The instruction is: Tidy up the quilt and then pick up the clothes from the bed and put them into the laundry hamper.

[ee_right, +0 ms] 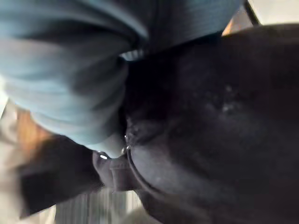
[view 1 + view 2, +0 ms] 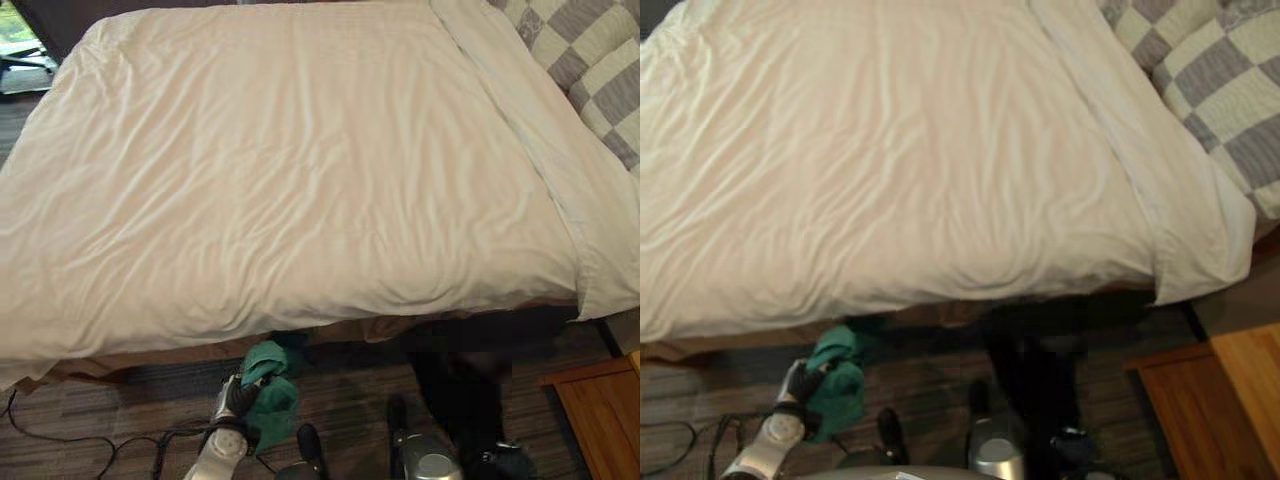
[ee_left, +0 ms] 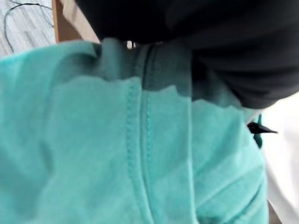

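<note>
The white quilt (image 2: 290, 170) lies spread flat over the bed, its near edge hanging over the side. Below that edge, over the floor, my left hand (image 2: 238, 397) is shut on a teal garment (image 2: 272, 392), which bunches up around the fingers and shows from close in the left wrist view (image 3: 117, 154). To its right a black garment (image 2: 455, 385) hangs in front of my right forearm (image 2: 428, 462) and covers the hand. The right wrist view has the black garment (image 1: 210, 140) with a zip, and a blue-grey cloth (image 1: 70, 70) beside it.
Checkered pillows (image 2: 590, 50) lie at the head of the bed on the right. A wooden nightstand (image 2: 600, 410) stands by the bed's right corner. Dark striped carpet (image 2: 90, 410) runs along the bed's near side.
</note>
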Available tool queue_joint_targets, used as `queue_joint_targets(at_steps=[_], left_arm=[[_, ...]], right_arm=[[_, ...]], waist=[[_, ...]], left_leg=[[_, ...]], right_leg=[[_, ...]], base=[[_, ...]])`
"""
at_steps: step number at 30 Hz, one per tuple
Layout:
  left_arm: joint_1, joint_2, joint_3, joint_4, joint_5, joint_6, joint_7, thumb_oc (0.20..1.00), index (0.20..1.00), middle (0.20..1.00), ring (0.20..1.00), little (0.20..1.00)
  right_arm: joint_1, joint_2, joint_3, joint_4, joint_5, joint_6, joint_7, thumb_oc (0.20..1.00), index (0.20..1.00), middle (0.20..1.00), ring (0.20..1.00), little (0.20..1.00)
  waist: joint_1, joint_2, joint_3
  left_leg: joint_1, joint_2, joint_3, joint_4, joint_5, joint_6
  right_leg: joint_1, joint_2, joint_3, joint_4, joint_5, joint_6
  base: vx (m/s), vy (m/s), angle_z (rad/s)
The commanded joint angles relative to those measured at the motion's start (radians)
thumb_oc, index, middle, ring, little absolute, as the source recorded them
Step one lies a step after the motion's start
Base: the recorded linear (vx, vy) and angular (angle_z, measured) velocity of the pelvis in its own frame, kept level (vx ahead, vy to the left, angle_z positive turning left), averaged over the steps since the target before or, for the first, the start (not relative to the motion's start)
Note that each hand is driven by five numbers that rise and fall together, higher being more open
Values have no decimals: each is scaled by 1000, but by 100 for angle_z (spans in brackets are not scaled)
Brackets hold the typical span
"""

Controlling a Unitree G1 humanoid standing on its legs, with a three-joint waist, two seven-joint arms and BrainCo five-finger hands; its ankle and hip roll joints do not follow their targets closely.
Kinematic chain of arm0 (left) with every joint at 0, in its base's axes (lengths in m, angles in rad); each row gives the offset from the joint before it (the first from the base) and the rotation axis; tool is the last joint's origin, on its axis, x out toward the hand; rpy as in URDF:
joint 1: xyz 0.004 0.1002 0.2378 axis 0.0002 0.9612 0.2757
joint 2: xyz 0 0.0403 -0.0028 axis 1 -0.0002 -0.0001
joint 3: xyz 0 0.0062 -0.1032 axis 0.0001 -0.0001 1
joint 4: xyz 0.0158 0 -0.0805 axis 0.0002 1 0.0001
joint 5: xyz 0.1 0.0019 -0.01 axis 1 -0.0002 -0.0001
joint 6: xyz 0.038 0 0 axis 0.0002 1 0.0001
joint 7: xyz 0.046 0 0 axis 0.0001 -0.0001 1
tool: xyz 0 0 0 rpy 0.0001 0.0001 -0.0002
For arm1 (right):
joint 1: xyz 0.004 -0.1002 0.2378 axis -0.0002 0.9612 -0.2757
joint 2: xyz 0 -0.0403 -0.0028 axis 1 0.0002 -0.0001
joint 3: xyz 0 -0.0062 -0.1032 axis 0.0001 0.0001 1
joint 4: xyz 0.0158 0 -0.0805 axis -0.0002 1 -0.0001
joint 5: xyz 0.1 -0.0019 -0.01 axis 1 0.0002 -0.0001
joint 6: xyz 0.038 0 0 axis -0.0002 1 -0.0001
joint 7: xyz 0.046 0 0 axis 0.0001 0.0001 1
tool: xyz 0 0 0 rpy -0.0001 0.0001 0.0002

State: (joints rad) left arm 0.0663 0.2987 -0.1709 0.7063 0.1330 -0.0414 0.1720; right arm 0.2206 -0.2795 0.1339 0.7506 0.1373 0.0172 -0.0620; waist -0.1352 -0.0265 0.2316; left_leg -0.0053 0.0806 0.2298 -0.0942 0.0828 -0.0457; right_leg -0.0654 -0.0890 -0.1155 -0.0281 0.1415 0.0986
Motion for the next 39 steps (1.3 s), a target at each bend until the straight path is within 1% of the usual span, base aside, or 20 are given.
queue_joint_targets(at_steps=[1, 7, 10, 12, 13, 14, 17, 19, 20, 21, 22, 23, 24, 27, 28, 29, 31, 36, 38, 39], left_arm=[[-56, 38, -9, 34, -62, -20, 23, 200, 200, 200, 200, 200], [-79, -34, 1, 162, -217, -50, 9, 200, 200, 200, 200, 200], [-99, -53, 20, 202, -248, -40, -1, 200, 200, 200, 200, 200], [-101, -53, 38, 255, -246, -26, -4, 200, 200, 200, 200, 200], [-101, -53, 38, 255, -246, -26, -4, 200, 200, 200, 200, 200], [-99, -62, 52, 306, -234, -11, -1, 200, 200, 200, 200, 200], [-100, -64, 42, 317, -214, -3, -19, 200, 200, 200, 200, 200], [-100, -63, 40, 317, -214, -3, -19, 200, 200, 200, 200, 200], [-108, -55, 36, 320, -202, 4, -23, 200, 200, 200, 200, 200], [-116, -47, 17, 323, -184, 5, -20, 200, 200, 200, 200, 200], [-116, -47, 18, 323, -184, 6, -20, 200, 200, 200, 200, 200], [-134, -45, -17, 298, -170, 0, -17, 200, 200, 200, 200, 200], [-141, -45, -22, 299, -168, -1, -19, 200, 200, 200, 200, 200], [-154, -41, -38, 340, -117, 6, -15, 200, 200, 200, 200, 200], [-99, 36, -9, 511, 94, 110, 17, 200, 200, 200, 200, 200], [-99, 36, -9, 511, 94, 110, 17, 200, 200, 200, 200, 200], [-154, 30, -83, 471, 146, 107, 15, 200, 200, 200, 200, 200], [-161, 4, -145, 480, 213, 100, -31, 200, 200, 200, 200, 200], [-136, 10, -120, 468, 189, 95, -25, 200, 200, 200, 200, 200], [-136, 10, -119, 467, 189, 96, -25, 200, 200, 200, 200, 200]], right_arm=[[-213, 23, 48, 40, 6, -47, 2, 200, 200, 200, 200, 200], [-372, -21, 188, 134, -124, -51, -1, 200, 200, 200, 200, 200], [-389, -43, 134, 151, -109, -49, -53, 200, 200, 200, 200, 200], [-358, -41, 66, 199, -99, -33, -96, 200, 200, 200, 200, 200], [-358, -41, 67, 199, -99, -33, -96, 200, 200, 200, 200, 200], [-324, -38, 30, 243, -105, -16, -111, 200, 200, 200, 200, 200], [-254, -16, 3, 262, -117, -2, -90, 200, 200, 200, 200, 200], [-252, -16, 2, 261, -118, -2, -90, 200, 200, 200, 200, 200], [-222, 0, 16, 243, -138, 6, -71, 200, 200, 200, 200, 200], [-232, 2, 29, 237, -133, -1, -72, 200, 200, 200, 200, 200], [-233, 1, 29, 237, -133, -1, -72, 200, 200, 200, 200, 200], [-240, 5, 42, 210, -110, -9, -80, 200, 200, 200, 200, 200], [-243, 1, 42, 209, -103, -10, -86, 200, 200, 200, 200, 200], [-238, -9, 48, 202, -104, -13, -90, 200, 200, 200, 200, 200], [-321, -40, 100, 336, -272, 59, -107, 200, 200, 200, 200, 200], [-321, -40, 100, 337, -272, 59, -107, 200, 200, 200, 200, 200], [-319, -38, 129, 343, -274, 56, -103, 200, 200, 200, 200, 200], [-300, -25, 149, 366, -261, 56, -80, 200, 200, 200, 200, 200], [-288, -61, 147, 305, -247, 36, -70, 200, 200, 200, 200, 200], [-288, -61, 146, 305, -247, 36, -70, 200, 200, 200, 200, 200]], waist=[[39, -11, 21], [185, 33, 24], [185, 32, 30], [176, 18, 4], [174, 19, 4], [187, 15, -25], [197, 12, -51], [191, 9, -52], [181, 9, -26], [169, 18, -5], [171, 17, -5], [147, 31, 8], [147, 32, 12], [152, 0, 4], [234, 13, 78], [234, 13, 79], [215, -5, 78], [210, -19, 56], [227, -9, 78], [226, -9, 75]], left_leg=[[11, 7, -73, 7, -79, -27], [-75, -29, -189, 7, -15, -45], [-76, 38, 84, 109, -58, -37], [-46, 85, 173, 234, -130, -45], [-48, 86, 172, 235, -131, -45], [-16, 100, 207, 225, -126, -46], [21, 37, 127, 137, -130, -19], [20, 29, 121, 133, -129, -15], [37, -14, 39, 94, -140, 24], [60, -24, -24, 59, -136, 37], [61, -25, -21, 56, -135, 36], [68, -31, -110, 33, -106, 33], [69, -34, -139, 31, -108, 31], [62, -70, -178, 73, -141, 35], [8, -72, -284, 7, -25, 48], [9, -71, -284, 7, -26, 47], [5, -84, -297, 7, -38, 43], [31, -85, -285, 18, -84, 37], [-63, -88, -254, 356, -120, -10], [-69, -89, -255, 358, -118, -10]], right_leg=[[-8, 6, 176, 74, -167, 68], [78, -26, -17, -59, -163, 54], [99, -82, -210, -59, -160, 62], [169, -116, -366, -41, -175, 48], [170, -116, -367, -41, -175, 48], [192, -140, -467, -9, -174, 46], [188, -209, -541, 164, -149, 65], [185, -220, -546, 177, -154, 71], [122, -298, -500, 383, -86, 108], [45, -264, -363, 461, -99, 105], [40, -265, -359, 466, -102, 104], [-40, -116, -172, 399, -177, 73], [-42, -90, -121, 336, -195, 78], [23, -90, -56, 132, -147, 78], [-112, 12, -40, 443, -212, 73], [-110, 13, -41, 441, -212, 73], [-74, 65, -4, 248, -226, 40], [-9, 71, 11, 120, -218, 14], [54, 56, -5, 60, -216, -13], [50, 56, -6, 58, -213, -13]], base=[[-18, -195, 120], [-45, -109, 100], [-182, 46, 222], [-56, 93, 283], [-25, 185, 276], [91, 257, 238], [120, 363, 203], [70, 189, 154], [133, 385, 116], [133, 382, 139], [17, 152, 166], [13, -19, 195], [11, -18, 237], [120, -101, 162], [151, -71, 29], [182, -90, 4], [169, -127, 3], [187, -134, 12], [159, -137, -3], [189, -186, 4]])
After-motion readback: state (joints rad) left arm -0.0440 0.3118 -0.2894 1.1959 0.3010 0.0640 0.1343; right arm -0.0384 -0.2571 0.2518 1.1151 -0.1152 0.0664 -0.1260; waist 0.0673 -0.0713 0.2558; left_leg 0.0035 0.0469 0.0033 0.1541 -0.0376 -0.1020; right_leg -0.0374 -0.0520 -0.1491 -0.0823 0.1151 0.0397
